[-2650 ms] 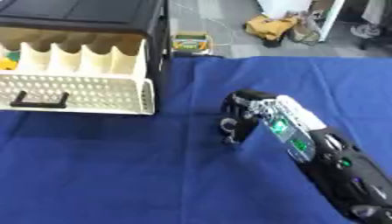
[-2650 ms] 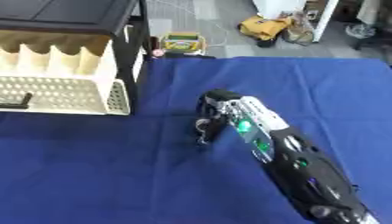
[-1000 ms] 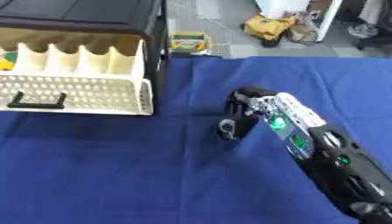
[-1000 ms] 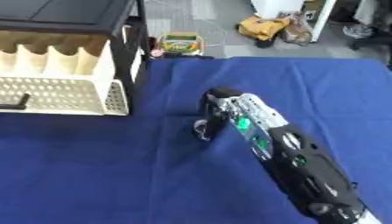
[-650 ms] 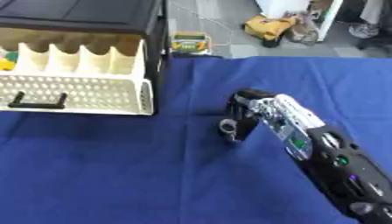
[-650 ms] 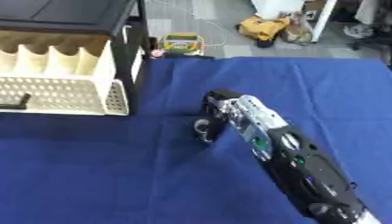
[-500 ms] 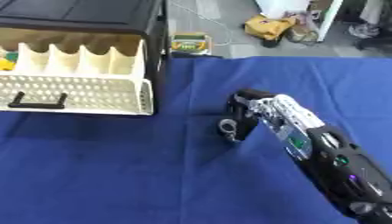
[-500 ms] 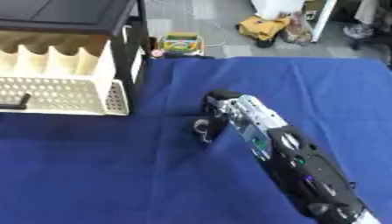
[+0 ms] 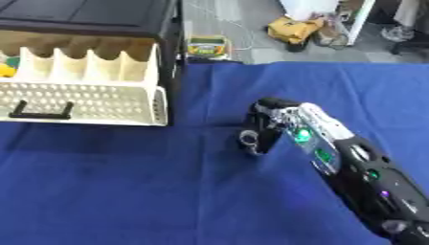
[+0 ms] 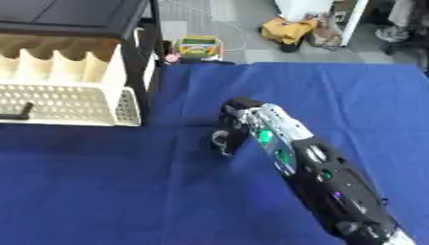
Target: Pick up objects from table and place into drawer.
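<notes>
Item: my right robot hand, black with silver joints and green lights along the forearm, reaching in from the near right to the middle of the blue-cloth-covered bench. State: fingers curled down to the cloth around a small silvery ring-shaped object; whether it is truly pinched I cannot tell for certain, though it reads as held. Change over the last few seconds: almost none; the robot hand has stayed at the same spot on the cloth, low over the object, not lifted. Judgement: grasp being settled, carry not begun. Destination: cream perforated plastic drawer with a black handle, pulled open from a black cabinet at far left, well apart from the object. Left robot hand: not visible.
</notes>
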### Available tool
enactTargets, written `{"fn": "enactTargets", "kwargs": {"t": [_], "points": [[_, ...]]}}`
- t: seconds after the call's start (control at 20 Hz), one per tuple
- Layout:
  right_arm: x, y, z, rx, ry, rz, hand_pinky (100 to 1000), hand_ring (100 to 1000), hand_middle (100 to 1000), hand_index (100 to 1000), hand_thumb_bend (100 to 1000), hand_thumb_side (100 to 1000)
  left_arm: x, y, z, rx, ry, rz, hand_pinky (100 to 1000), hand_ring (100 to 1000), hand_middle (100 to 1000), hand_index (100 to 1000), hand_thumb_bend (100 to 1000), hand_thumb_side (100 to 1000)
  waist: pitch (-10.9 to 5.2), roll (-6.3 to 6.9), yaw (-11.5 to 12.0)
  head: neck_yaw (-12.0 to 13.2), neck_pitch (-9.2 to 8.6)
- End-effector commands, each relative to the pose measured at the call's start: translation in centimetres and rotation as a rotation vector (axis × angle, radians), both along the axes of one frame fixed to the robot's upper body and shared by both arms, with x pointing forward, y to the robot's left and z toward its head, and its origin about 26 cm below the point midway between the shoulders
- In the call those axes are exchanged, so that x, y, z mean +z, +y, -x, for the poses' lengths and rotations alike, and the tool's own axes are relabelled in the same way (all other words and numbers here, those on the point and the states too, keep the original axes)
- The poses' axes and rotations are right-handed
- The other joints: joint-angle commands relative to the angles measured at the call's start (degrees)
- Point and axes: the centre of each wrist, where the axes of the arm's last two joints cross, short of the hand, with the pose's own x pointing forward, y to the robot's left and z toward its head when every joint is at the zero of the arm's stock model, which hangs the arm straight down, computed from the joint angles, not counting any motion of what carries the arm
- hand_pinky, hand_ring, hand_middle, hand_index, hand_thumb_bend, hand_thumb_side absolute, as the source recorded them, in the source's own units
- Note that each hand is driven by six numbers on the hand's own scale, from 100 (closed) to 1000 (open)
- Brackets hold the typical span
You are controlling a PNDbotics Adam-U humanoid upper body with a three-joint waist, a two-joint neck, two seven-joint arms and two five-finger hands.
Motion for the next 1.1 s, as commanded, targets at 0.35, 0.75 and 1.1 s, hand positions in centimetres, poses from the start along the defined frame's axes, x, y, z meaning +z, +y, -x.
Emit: {"fn": "enactTargets", "kwargs": {"t": [0.35, 0.75, 1.1], "points": [[0.93, -0.01, -0.08, -0.009, -0.034, -0.015, 379, 572, 550, 664, 479, 140, 0.48, 0.11, 0.36, 0.004, -0.021, -0.008, 100, 100, 100, 705, 100, 734, -1.17, 0.25, -0.06, -0.05, -0.75], [0.89, -0.02, -0.1, -0.017, -0.039, -0.02, 362, 559, 536, 648, 462, 116, 0.38, 0.13, 0.34, 0.004, -0.017, -0.005, 100, 100, 100, 702, 100, 735, -1.23, 0.25, -0.05, -0.12, -0.87], [0.89, -0.02, -0.1, -0.023, -0.043, -0.027, 351, 551, 525, 629, 448, 110, 0.33, 0.14, 0.33, 0.004, -0.015, -0.004, 100, 100, 100, 700, 100, 733, -1.26, 0.22, 0.0, -0.1, -0.9]]}}
